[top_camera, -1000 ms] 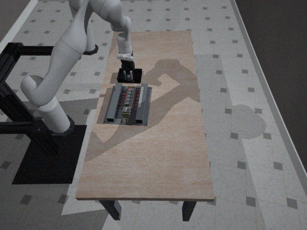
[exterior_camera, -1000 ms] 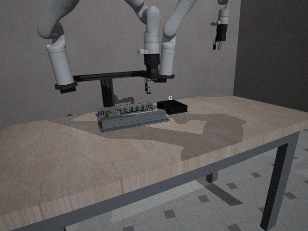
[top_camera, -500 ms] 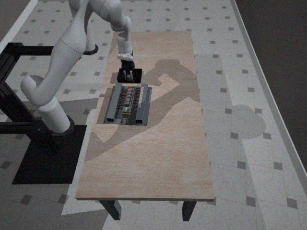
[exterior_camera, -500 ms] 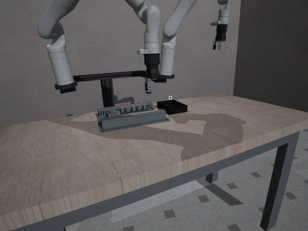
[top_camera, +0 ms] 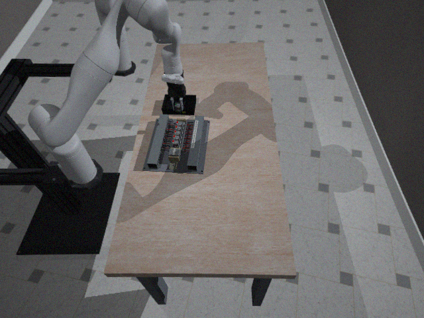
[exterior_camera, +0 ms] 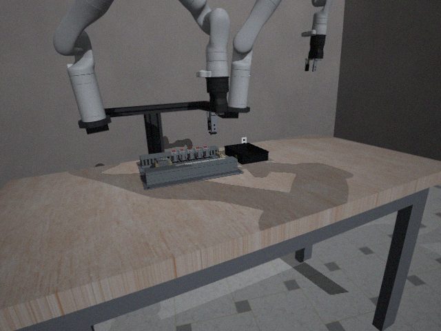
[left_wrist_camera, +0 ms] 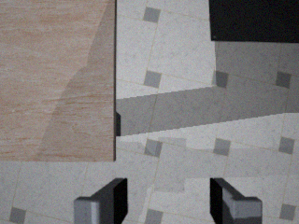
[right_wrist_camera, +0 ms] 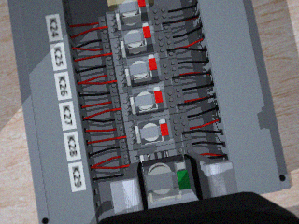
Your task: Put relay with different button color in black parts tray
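Now the right hand (top_camera: 177,105) (exterior_camera: 212,133) (right_wrist_camera: 165,175) grips the green-buttoned relay (right_wrist_camera: 163,179) above 5 red-buttoned ones (right_wrist_camera: 149,102).

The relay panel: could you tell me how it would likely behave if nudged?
The panel would probably slide rather than tip, being broad and flat-lying. Its long straight ducts suggest it stays stiff, though the thin wires could snag.

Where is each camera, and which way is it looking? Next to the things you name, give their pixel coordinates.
Top: high up, looking down at the table (top_camera: 218,218); mostly one arm shows.
Exterior: beside the table (exterior_camera: 142,242), facing the wall; both arms show.
Left wrist: on the left arm, looking down at table edge and floor; its fingers show.
Right wrist: on the right arm, facing down over the relay panel (right_wrist_camera: 252,93); its fingers show.
Top and exterior share the black tray (top_camera: 190,103) (exterior_camera: 249,151).
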{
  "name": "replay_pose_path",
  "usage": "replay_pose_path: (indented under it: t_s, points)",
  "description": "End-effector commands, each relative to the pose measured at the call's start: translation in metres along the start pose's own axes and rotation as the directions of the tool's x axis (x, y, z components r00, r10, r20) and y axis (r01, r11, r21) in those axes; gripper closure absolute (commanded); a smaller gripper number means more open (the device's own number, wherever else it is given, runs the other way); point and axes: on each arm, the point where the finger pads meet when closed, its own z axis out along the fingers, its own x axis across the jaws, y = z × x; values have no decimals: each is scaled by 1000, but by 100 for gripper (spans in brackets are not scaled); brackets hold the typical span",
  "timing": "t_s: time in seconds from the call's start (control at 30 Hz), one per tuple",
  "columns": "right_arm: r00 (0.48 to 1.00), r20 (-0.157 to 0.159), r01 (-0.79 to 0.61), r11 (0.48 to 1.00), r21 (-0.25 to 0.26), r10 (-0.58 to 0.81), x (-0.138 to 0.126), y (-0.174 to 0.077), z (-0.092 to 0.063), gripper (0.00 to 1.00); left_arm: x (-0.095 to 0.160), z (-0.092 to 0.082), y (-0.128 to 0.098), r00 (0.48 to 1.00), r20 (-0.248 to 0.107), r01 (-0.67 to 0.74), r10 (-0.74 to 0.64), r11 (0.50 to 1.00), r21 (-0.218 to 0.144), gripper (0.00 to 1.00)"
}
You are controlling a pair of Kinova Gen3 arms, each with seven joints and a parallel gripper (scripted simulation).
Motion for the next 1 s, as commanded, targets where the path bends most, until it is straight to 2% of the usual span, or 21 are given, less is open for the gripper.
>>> replay_pose_path:
  t_s: [0.0,0.63,0.97]
  points:
    - [1000,1,0,1000,-2,0,0,1,-1,100,0,-1,0,1000,0,0,0,1000,-2,0]
    - [1000,1,0,1000,-2,0,0,4,-1,100,0,-1,0,1000,0,0,0,1000,-2,0]
    - [1000,1,0,1000,-2,0,7,35,-1,100,0,-1,0,1000,0,0,0,1000,-2,0]
